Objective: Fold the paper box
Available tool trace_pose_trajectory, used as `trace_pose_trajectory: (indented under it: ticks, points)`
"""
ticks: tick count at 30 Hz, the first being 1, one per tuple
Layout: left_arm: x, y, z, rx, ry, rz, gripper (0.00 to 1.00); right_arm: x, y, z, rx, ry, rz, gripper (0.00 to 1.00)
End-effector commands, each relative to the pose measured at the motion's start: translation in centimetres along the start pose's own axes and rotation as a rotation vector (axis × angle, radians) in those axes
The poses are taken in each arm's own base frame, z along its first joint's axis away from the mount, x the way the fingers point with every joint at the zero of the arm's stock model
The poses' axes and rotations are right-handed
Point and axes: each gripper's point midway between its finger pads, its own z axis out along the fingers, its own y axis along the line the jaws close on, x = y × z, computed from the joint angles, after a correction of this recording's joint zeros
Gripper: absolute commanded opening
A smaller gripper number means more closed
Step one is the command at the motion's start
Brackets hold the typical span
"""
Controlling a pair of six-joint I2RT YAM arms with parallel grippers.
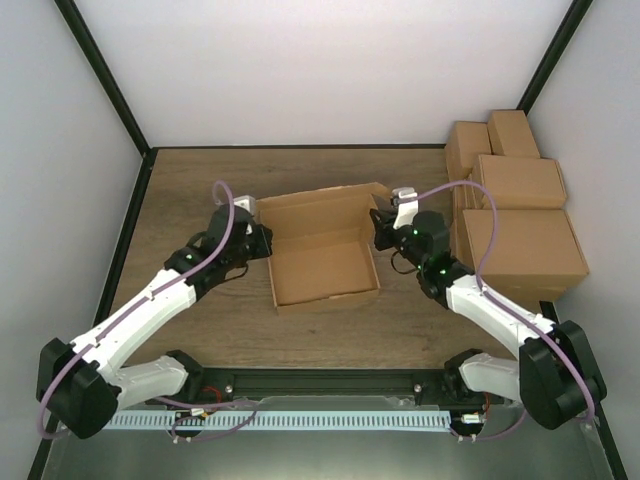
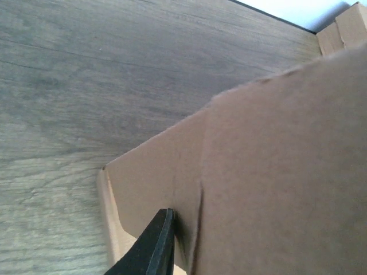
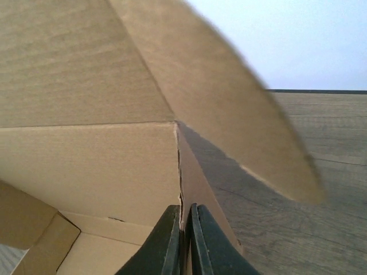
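The paper box [image 1: 325,270] lies half-formed at the table's middle, a shallow brown tray with its walls up and its lid flap standing at the back. My left gripper [image 1: 258,238] is at the box's back left corner. In the left wrist view one black finger [image 2: 162,240] lies flat against the outside of the cardboard wall [image 2: 264,172], and the other finger is hidden behind it. My right gripper [image 1: 382,228] is at the back right corner. In the right wrist view the gripper [image 3: 184,207] is shut on the top edge of the right wall [image 3: 198,183].
Several finished brown cartons [image 1: 520,235] are stacked at the table's right edge, close to my right arm. One shows at the top right of the left wrist view [image 2: 341,28]. White walls with black corner posts enclose the wooden table [image 1: 200,190].
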Motion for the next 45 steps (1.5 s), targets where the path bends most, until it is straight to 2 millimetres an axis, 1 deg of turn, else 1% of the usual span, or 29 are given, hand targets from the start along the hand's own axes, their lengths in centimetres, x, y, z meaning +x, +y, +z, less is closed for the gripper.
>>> trace_pose_trajectory:
  ticks: [1,4,8,11,13,15,18,22,25,27,30,35,37,39,42,45]
  points:
    - [-2.2,-3.4,0.3,0.093,-0.044,-0.081,0.14,0.0,1.6,-0.3,-0.02,0.012,0.025,0.06]
    - [-2.9,-4.5,0.9,0.101,-0.041,-0.077,0.09,0.1,1.6,-0.2,-0.013,0.019,0.047,0.06]
    - [-2.9,-4.4,1.4,0.075,-0.03,-0.066,0.05,0.6,1.0,-0.3,0.016,0.032,0.074,0.06]
    - [-1.8,-3.6,1.5,0.061,-0.018,-0.061,0.04,1.5,0.7,-0.6,0.028,0.042,0.111,0.06]
    - [-0.5,-2.7,1.8,0.049,0.005,-0.05,0.04,2.2,0.6,-0.8,0.024,0.05,0.135,0.06]
    - [0.7,-2.3,1.8,0.055,0.032,-0.025,0.04,2.7,0.6,-0.9,0.025,0.062,0.158,0.07]
    - [2.0,-1.7,1.7,0.055,0.066,0.011,0.04,2.8,0.7,-1.1,0.024,0.077,0.188,0.08]
    - [2.8,-1.1,1.5,0.042,0.08,0.029,0.04,2.3,0.8,-1.0,0.031,0.084,0.213,0.09]
    - [2.9,-1.1,1.5,0.043,0.084,0.038,0.04,1.6,0.9,-0.6,0.037,0.094,0.252,0.08]
    - [2.6,-1.0,1.5,0.034,0.081,0.051,0.04,1.5,1.3,-0.3,0.029,0.124,0.287,0.07]
    - [2.0,-1.3,1.5,0.025,0.081,0.073,0.04,1.2,1.9,-0.1,0.02,0.136,0.323,0.06]
    - [0.9,-1.9,1.5,0.01,0.083,0.102,0.04,1.0,2.7,0.0,0.034,0.128,0.323,0.06]
    - [1.2,-1.7,1.6,0.012,0.086,0.103,0.04,1.6,2.7,0.0,0.04,0.128,0.29,0.06]
    - [2.0,-1.6,1.7,0.026,0.1,0.101,0.04,2.7,2.2,-0.1,0.056,0.132,0.258,0.06]
    - [4.0,-1.6,2.2,0.075,0.147,0.106,0.04,4.9,1.2,-0.8,0.077,0.134,0.21,0.06]
    - [5.8,-0.9,2.4,0.081,0.189,0.11,0.04,5.9,1.1,-1.6,0.06,0.126,0.172,0.06]
